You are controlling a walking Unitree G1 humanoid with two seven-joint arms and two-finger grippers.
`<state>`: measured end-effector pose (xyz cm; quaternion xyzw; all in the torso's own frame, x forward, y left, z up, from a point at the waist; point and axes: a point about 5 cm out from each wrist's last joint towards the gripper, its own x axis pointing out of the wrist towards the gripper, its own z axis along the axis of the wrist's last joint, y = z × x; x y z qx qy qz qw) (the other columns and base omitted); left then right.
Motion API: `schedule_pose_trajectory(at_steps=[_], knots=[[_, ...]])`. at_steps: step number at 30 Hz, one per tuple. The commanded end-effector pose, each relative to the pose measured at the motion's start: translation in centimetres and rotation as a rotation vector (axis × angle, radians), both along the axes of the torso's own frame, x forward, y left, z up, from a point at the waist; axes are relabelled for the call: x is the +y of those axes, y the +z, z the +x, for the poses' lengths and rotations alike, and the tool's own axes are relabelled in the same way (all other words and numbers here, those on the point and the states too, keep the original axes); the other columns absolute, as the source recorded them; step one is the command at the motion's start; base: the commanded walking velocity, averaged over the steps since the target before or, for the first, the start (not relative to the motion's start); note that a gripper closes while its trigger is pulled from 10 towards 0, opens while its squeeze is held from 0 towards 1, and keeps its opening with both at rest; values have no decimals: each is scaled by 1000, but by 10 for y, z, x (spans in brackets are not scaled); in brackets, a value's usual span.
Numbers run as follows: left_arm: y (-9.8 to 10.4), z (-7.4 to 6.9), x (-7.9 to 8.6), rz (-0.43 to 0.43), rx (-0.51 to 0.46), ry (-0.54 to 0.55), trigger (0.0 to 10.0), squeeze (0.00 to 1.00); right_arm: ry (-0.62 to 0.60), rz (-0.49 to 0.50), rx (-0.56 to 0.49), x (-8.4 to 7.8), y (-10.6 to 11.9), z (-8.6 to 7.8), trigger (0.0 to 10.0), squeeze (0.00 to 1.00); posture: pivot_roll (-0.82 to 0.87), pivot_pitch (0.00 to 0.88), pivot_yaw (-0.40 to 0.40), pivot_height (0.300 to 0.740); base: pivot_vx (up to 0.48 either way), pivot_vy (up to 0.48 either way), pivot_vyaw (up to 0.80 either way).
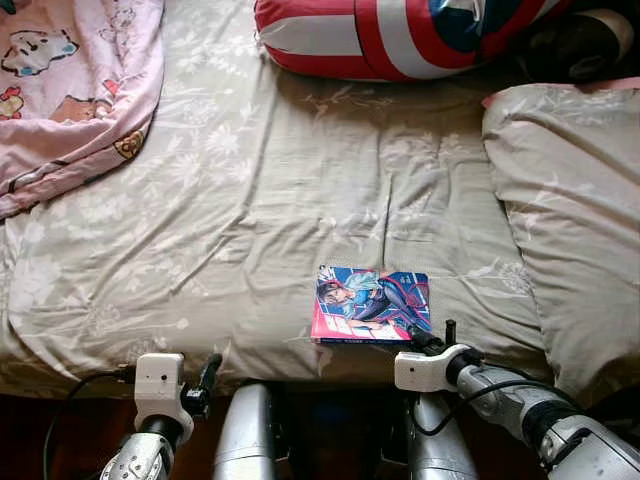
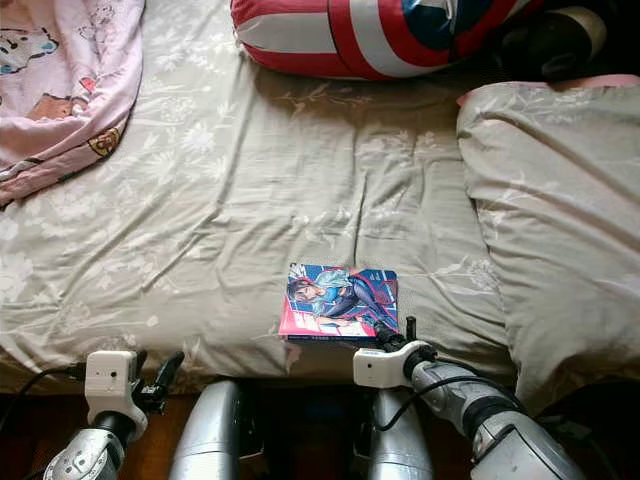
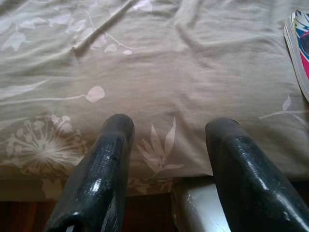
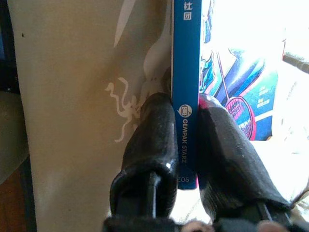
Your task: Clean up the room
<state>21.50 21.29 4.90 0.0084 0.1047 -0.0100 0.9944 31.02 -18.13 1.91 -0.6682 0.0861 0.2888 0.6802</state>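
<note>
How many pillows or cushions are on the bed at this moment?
2. A round red, white and blue shield cushion lies at the far edge of the bed; a pillow in the sheet's beige floral fabric lies along the robot's right side. More may lie outside the frame.

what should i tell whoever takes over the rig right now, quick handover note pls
Right gripper: fingers either side of the comic book's blue spine at the bed's near edge, book not lifted yet.
Left gripper: open, holding nothing, hovering at the bed sheet's near edge.
Elsewhere on the bed: pink blanket, shield-pattern cushion, pillow.
Done: book gripped.
Left: lift it and put it away; nothing else looks tidied yet.
</note>
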Motion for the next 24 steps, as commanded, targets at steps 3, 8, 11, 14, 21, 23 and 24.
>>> schedule_pose_trajectory(at_steps=[3,8,11,14,21,23,24], knots=[[-7,-7,3,4,42,9,10000,0,-9,-23,68,-5,-12,-12,10000,894,214,370,19,626,0,0,0],[-7,-6,1,0,42,7,10000,0,-31,-48,70,-12,-12,-11,10000,0,210,366,16,626,0,0,0],[-7,-5,0,-3,42,7,10000,0,-42,-55,69,-16,-13,-13,10000,0,209,366,15,626,0,0,0],[-7,-4,-2,-6,41,5,10000,0,-40,-71,73,-19,-14,-14,10000,0,209,364,15,626,0,0,0],[-8,-2,-2,-7,41,5,10000,0,-92,-48,78,-24,-10,-10,10000,0,199,362,12,626,0,0,0],[-8,-2,-2,-7,41,5,10000,0,-117,-19,91,-23,-10,-11,10000,0,196,358,12,626,0,0,0],[-8,-1,-2,-7,41,5,10000,0,-130,0,97,-23,-11,-11,10000,0,197,358,12,626,0,0,0]])
